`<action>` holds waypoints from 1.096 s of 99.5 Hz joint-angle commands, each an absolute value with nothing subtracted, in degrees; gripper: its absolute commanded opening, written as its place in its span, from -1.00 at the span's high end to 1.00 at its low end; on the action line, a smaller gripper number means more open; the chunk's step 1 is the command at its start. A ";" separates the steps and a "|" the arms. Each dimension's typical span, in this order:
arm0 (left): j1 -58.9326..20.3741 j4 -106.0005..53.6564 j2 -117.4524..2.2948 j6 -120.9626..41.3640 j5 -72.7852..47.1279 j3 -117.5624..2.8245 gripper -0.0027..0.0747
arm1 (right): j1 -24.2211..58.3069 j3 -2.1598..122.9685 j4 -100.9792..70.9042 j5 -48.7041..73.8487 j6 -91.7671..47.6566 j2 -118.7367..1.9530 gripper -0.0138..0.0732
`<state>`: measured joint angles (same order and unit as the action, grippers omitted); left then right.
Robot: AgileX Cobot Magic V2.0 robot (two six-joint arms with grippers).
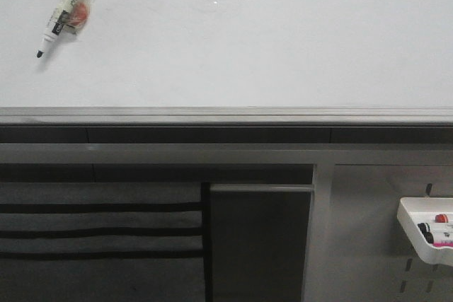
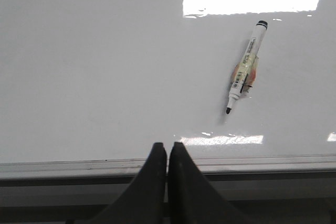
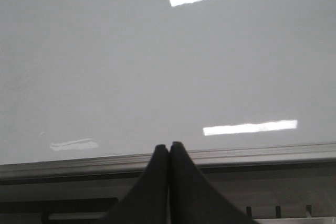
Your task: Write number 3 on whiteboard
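So the whiteboard (image 1: 233, 47) is lying flat and takes up the whole upper part of the front view, glossy white with ceiling-light glare along its far edge, and its grey metal rail (image 1: 226, 115) runs along the near edge. No digit on it that I can see, the surface looks bare of ink in all three views. The only thing on the board is a marker (image 1: 65, 10) toward the left in the front view, uncapped, lying at a slant with its black tip pointing toward the near left, and there's a bit of clear tape or wrap with an orange-ish patch around its middle. The left gripper (image 2: 167, 148) sits just off the near edge of the board, over the rail, black fingers pressed together with nothing between them, and the marker is well apart from it. The right gripper (image 3: 169, 148) is the same deal at its own stretch of the near edge, jaws closed flat against each other, holding nothing. Below the board on the right there's a grey pegboard panel (image 1: 368, 245) with a small white tray (image 1: 425, 231) hanging on it, with a few markers in it.
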<state>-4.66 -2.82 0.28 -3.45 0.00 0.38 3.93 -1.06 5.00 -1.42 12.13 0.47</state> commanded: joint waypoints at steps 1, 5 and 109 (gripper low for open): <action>-4.81 -2.88 2.08 -2.99 4.67 0.53 0.98 | 3.63 -2.15 5.61 -5.85 12.02 1.73 0.84; -4.81 -2.88 2.08 -2.99 4.67 0.53 0.98 | 3.63 -2.15 5.61 -5.85 12.02 1.73 0.84; -4.81 -2.88 2.08 -2.99 4.67 0.53 0.98 | 3.63 -2.15 13.66 -3.72 10.92 1.73 0.84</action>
